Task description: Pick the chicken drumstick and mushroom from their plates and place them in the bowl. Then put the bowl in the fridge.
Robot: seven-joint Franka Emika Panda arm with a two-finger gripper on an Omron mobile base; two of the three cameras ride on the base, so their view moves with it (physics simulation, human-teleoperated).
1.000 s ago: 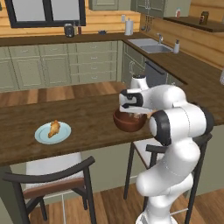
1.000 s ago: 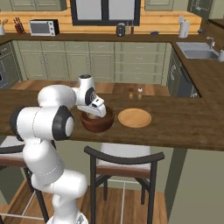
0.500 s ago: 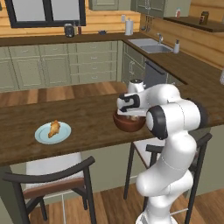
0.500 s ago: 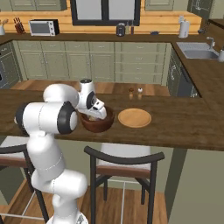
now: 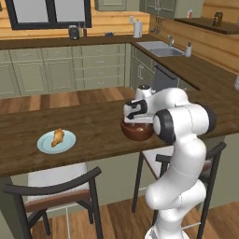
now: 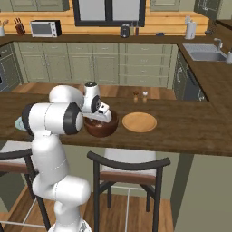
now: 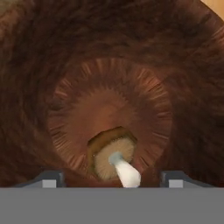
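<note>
Pincer [image 7: 112,181] has spread wide, the pale stemmed mushroom [image 7: 114,161] resting in the wood-grained bowl [image 7: 65,87].

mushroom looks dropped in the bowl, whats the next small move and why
Probably lift the gripper straight up out of the bowl. The mushroom lies on the bowl's bottom, its fingers stand wide apart, clear of it, and the chicken drumstick waits on the blue plate.
</note>
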